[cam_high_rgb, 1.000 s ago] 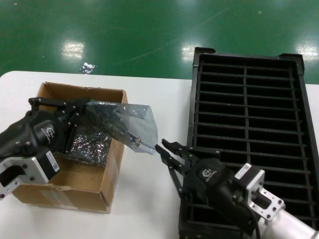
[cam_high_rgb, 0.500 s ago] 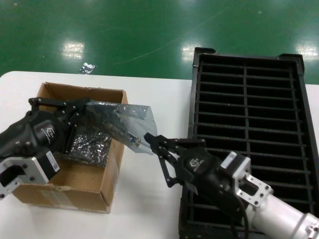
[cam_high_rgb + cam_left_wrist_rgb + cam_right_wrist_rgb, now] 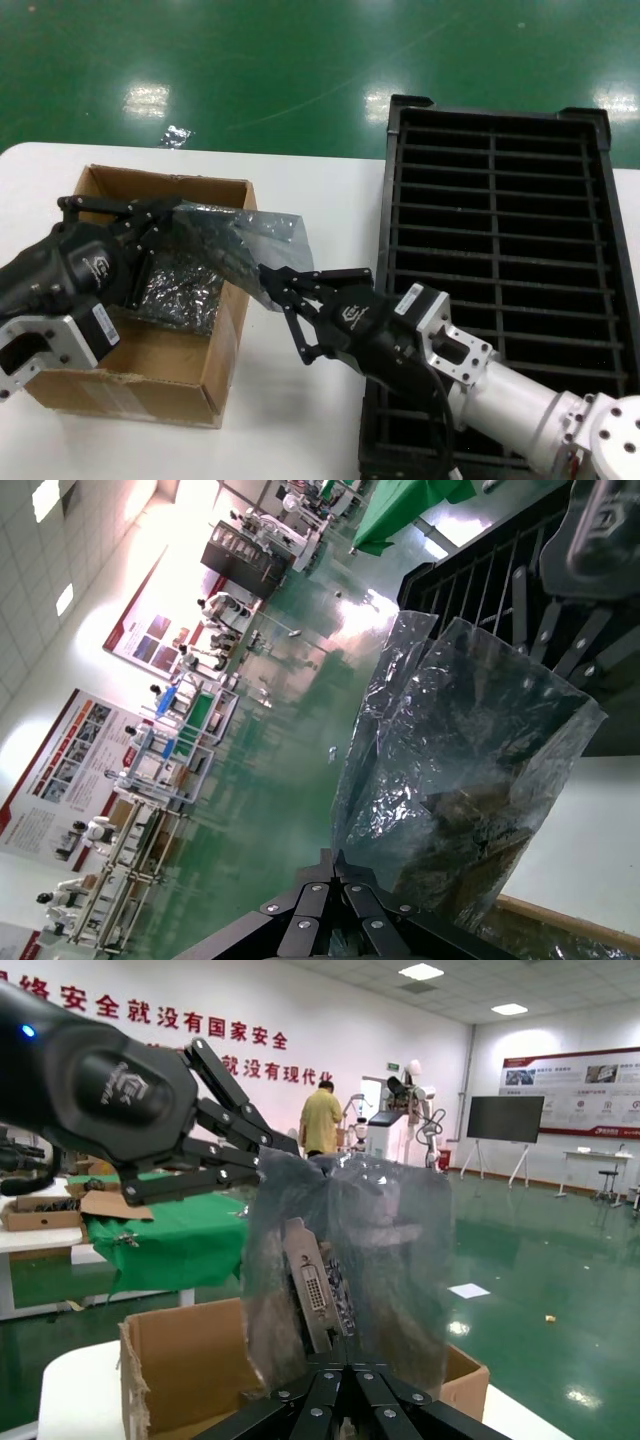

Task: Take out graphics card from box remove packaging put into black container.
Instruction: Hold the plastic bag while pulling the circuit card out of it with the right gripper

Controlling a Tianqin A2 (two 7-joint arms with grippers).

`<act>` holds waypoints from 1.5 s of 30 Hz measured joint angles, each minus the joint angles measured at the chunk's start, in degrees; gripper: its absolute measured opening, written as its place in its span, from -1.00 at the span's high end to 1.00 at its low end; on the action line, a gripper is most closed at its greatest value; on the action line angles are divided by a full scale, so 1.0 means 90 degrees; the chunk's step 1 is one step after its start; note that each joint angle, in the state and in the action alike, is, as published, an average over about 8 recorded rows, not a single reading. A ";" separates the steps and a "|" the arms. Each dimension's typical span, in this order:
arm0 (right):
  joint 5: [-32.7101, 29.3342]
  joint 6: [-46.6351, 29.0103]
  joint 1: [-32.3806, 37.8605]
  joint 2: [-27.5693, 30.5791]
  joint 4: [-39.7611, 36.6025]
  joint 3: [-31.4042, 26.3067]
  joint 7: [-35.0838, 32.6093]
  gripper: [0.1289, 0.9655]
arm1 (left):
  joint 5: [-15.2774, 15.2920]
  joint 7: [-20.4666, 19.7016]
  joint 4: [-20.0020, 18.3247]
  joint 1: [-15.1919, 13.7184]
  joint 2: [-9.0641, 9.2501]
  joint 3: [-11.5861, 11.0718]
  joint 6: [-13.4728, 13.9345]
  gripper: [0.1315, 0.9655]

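My left gripper is shut on the upper end of the packaging, a translucent bag held in the air over the box; the left wrist view shows its jaws pinched on the bag. The graphics card sits in the bag, silver bracket end downward. My right gripper is shut on nothing near that bracket end at the bag's lower mouth, and the right wrist view shows its jaws closed there. The black container stands to the right, with its slots bare.
Dark shiny bagged cards lie inside the box. A small crumpled shiny scrap lies on the green floor beyond the white table. My right arm stretches over the container's near left corner.
My right gripper has moved left from the container's edge to the bag's lower end and closed near the card's bracket there. The left gripper and the bag have stayed put.
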 joint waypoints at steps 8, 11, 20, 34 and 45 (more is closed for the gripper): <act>-0.0076 -0.0090 0.0229 -0.0149 -0.0342 -0.0025 -0.0275 0.98 | 0.0000 0.0000 0.0000 0.0000 0.0000 0.0000 0.0000 0.98; -0.0090 -0.0125 0.0219 -0.0156 -0.0345 -0.0018 -0.0413 0.98 | 0.0000 0.0000 0.0000 0.0000 0.0000 0.0000 0.0000 0.98; -0.0097 -0.0232 0.0131 -0.0135 -0.0213 -0.0003 -0.0679 0.83 | 0.0000 0.0000 0.0000 0.0000 0.0000 0.0000 0.0000 0.98; -0.0176 -0.0168 0.0254 -0.0383 -0.0341 -0.0097 -0.0589 0.53 | 0.0000 0.0000 0.0000 0.0000 0.0000 0.0000 0.0000 0.98; -0.0212 0.0042 0.0301 -0.0630 -0.0527 -0.0087 -0.0489 0.06 | 0.0000 0.0000 0.0000 0.0000 0.0000 0.0000 0.0000 0.98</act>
